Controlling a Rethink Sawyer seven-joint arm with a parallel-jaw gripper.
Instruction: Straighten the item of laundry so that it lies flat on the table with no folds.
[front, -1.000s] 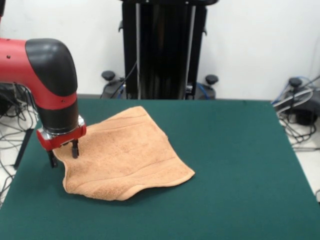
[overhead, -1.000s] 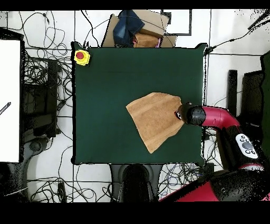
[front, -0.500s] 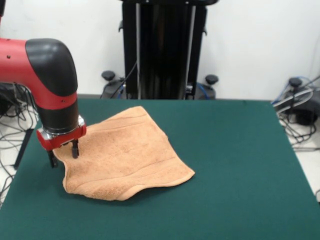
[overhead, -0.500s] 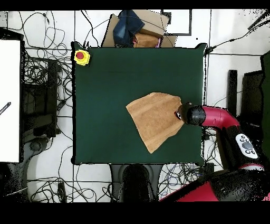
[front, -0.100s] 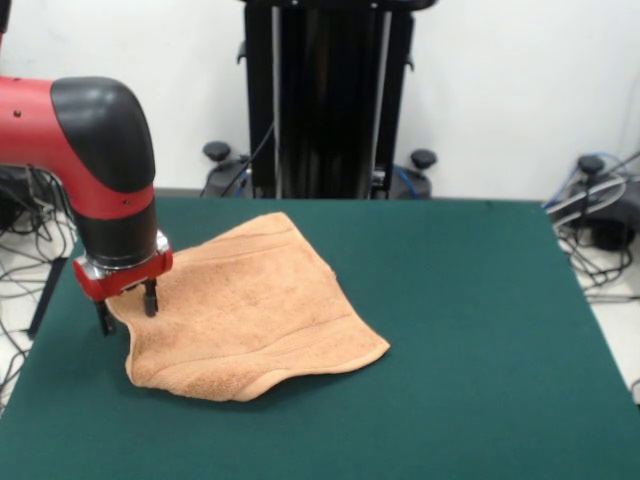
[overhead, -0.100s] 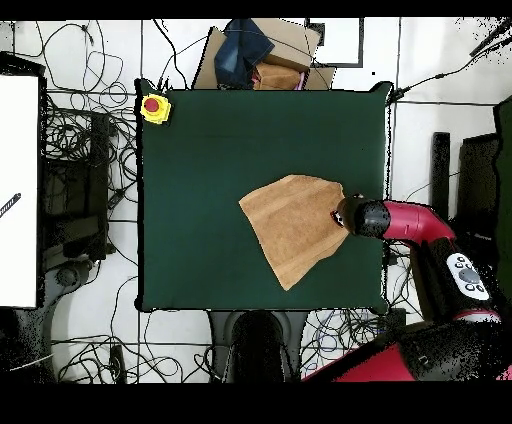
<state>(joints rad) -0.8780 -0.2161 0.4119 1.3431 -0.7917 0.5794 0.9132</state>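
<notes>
- A white wall, a black pedestal column (front, -0.100s: 328, 95) and tangled cables ring the big dark green felt-topped table (front, -0.100s: 470, 340).
- The peach-orange terry-cloth towel (front, -0.100s: 245, 310) lies spread on that table, towards the side where the arm stands, not quite flat: its near edge ripples and one corner curls.
- The red and black robot arm (front, -0.100s: 95, 150) hangs over the towel's outer corner.
- Its small black two-fingered gripper (front, -0.100s: 126, 309) straddles that corner, one finger (front, -0.100s: 150, 299) on the cloth, the other off its edge; the fingers stand apart, clamping nothing.
- A yellow box with a red button (overhead, -0.100s: 154, 107) sits at the table corner far from the towel.
</notes>
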